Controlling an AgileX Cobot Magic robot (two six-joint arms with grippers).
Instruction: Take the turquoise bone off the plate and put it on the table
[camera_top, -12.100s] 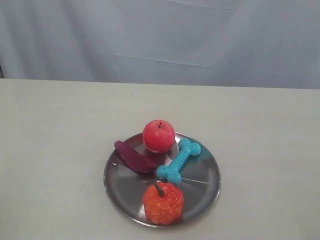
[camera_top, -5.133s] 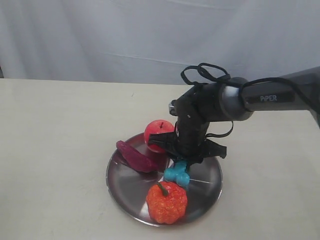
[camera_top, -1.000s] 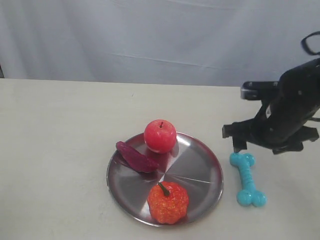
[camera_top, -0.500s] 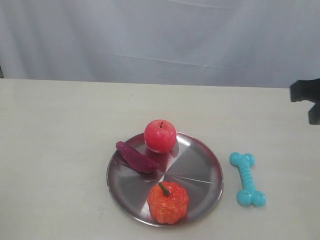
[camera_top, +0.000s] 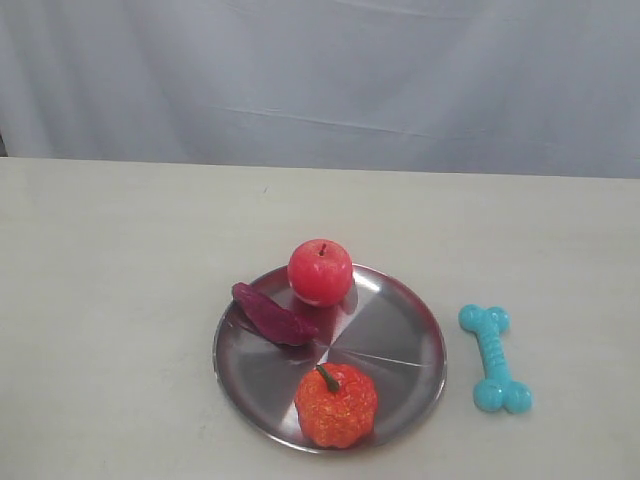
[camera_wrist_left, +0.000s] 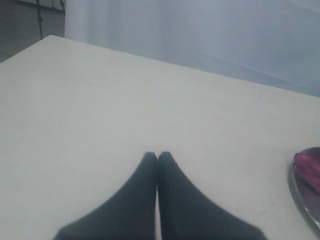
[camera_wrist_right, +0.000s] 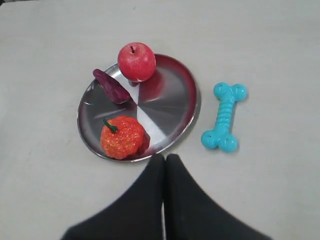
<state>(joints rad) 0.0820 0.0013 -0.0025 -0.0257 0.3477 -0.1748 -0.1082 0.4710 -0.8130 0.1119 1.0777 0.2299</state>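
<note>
The turquoise bone (camera_top: 494, 357) (camera_wrist_right: 224, 117) lies flat on the cream table (camera_top: 120, 300), just right of the silver plate (camera_top: 390, 345) (camera_wrist_right: 170, 107) and apart from its rim. No arm shows in the exterior view. In the right wrist view my right gripper (camera_wrist_right: 165, 157) is shut and empty, high above the table and clear of the plate's edge and the bone. My left gripper (camera_wrist_left: 157, 155) is shut and empty over bare table, with the plate's rim (camera_wrist_left: 299, 192) off to one side.
On the plate are a red apple (camera_top: 320, 271) (camera_wrist_right: 136, 61), a dark purple sweet potato (camera_top: 271, 314) (camera_wrist_right: 111, 86) and an orange pumpkin-shaped toy (camera_top: 336, 404) (camera_wrist_right: 122, 137). A pale grey curtain (camera_top: 320, 80) hangs behind the table's far edge.
The right arm has drawn back out of the exterior view to the right. The bone lies on the table where it lay a second ago; nothing on the plate moved.
</note>
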